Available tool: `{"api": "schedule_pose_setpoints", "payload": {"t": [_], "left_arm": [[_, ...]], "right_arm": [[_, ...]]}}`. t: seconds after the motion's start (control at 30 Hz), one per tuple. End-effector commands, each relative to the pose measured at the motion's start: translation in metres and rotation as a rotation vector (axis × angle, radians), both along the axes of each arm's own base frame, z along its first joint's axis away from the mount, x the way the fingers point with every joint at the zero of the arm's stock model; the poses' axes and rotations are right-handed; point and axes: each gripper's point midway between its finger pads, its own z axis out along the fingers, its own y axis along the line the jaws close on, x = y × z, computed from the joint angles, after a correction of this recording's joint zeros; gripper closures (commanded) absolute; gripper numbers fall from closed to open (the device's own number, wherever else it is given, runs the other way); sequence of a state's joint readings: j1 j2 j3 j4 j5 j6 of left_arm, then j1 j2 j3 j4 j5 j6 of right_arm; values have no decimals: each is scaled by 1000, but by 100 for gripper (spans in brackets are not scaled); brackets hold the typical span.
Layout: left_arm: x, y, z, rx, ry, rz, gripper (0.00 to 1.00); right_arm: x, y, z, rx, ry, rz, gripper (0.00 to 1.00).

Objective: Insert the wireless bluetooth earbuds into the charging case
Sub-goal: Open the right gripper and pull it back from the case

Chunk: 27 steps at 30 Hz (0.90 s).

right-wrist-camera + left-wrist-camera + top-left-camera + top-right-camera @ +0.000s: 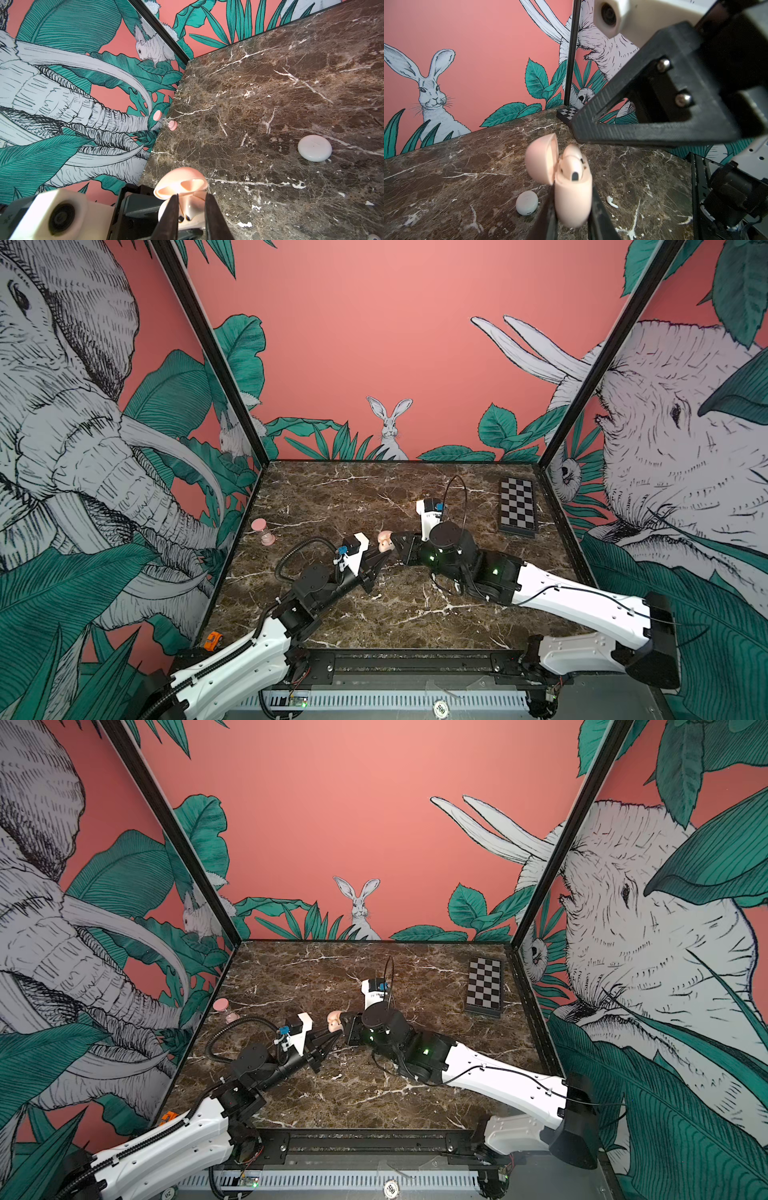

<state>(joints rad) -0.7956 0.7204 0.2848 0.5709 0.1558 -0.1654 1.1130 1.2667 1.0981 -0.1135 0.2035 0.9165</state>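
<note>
A pale pink charging case hangs above the marble with its lid hinged open, and my left gripper is shut on its body. A pink earbud sits in each well. One white earbud lies loose on the marble beside the case. My right gripper hovers just over the open case, its fingers a narrow gap apart with nothing between them. In both top views the two grippers meet at the case mid-table.
A round white case lies shut on the marble near the held case. A pink hourglass stands by the left wall. A checkerboard lies at the back right. An orange toy car sits at the front left corner.
</note>
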Motion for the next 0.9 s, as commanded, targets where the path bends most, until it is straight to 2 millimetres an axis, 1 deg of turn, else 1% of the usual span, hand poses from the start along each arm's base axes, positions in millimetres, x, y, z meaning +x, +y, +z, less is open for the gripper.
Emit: {"api": "schedule_pose_setpoints", "payload": {"t": [0.0, 0.1, 0.13, 0.27, 0.33, 0.4, 0.43, 0.5, 0.53, 0.6, 0.7, 0.8, 0.83, 0.87], "left_arm": [[-1, 3, 8, -26, -30, 5, 100], [-3, 1, 9, -29, -31, -10, 100], [-4, 0, 9, -29, -29, -18, 100], [-10, -3, 11, -38, -29, -57, 100], [-13, -4, 12, -43, -32, -76, 100], [-16, -6, 14, -49, -34, -97, 100], [-18, -7, 15, -52, -36, -107, 100], [-23, -10, 17, -57, -38, -145, 100], [-27, -11, 18, -59, -37, -165, 100], [-33, -14, 20, -72, -34, -208, 100], [-40, -18, 24, -83, -27, -256, 100], [-45, -20, 28, -103, -21, -294, 100], [-46, -22, 28, -101, -12, -308, 100], [-48, -23, 28, -98, -8, -325, 100]], "right_arm": [[-1, -6, 12, 25, -32, -16, 76], [-1, -13, 18, 16, -52, -26, 69], [-1, -16, 21, 12, -64, -31, 65], [-1, -34, 34, -19, -111, -62, 31], [0, -47, 38, -37, -130, -82, 18], [1, -63, 44, -52, -148, -110, 5], [3, -73, 47, -61, -154, -131, 2], [5, -100, 54, -89, -174, -173, 2], [6, -109, 56, -93, -186, -182, 2], [6, -135, 62, -94, -226, -217, 2], [3, -169, 68, -55, -283, -266, 2], [-6, -191, 76, -18, -354, -285, 2], [-9, -197, 78, -6, -371, -287, 2], [-13, -198, 80, -4, -393, -268, 2]]}}
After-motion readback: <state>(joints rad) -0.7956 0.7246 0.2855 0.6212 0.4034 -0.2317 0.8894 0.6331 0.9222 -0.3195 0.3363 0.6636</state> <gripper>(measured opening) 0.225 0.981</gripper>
